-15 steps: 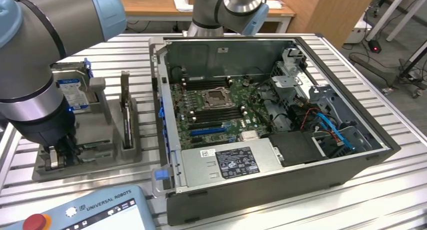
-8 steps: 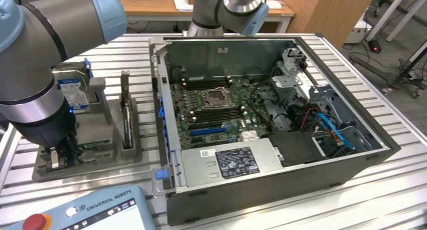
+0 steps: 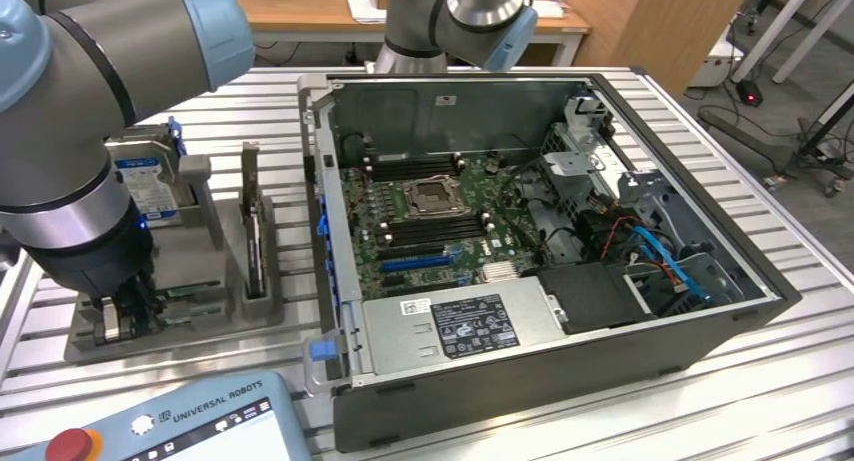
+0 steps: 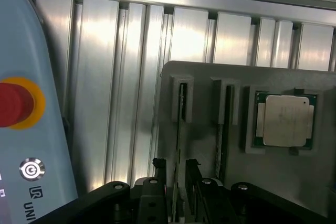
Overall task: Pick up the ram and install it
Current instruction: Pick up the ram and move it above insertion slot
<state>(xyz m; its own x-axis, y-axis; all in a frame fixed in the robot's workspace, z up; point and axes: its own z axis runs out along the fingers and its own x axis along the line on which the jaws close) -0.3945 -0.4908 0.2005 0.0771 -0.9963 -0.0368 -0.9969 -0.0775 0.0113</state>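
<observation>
Wrist view: hand (image 4: 177, 167) narrowly spread, astride the ram (image 4: 181, 103) — upright (on edge) in its grey holder (image 4: 210, 74).

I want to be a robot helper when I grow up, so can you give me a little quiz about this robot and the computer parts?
1. True or false: the hand is open around a ram stick standing in the grey holder.
2. What lies in the holder's square pocket? A) a fan B) the silver processor chip C) a screw
3. What colour is the big round button on the pale blue pendant?

Key: 1 true; 2 B; 3 red.
</observation>
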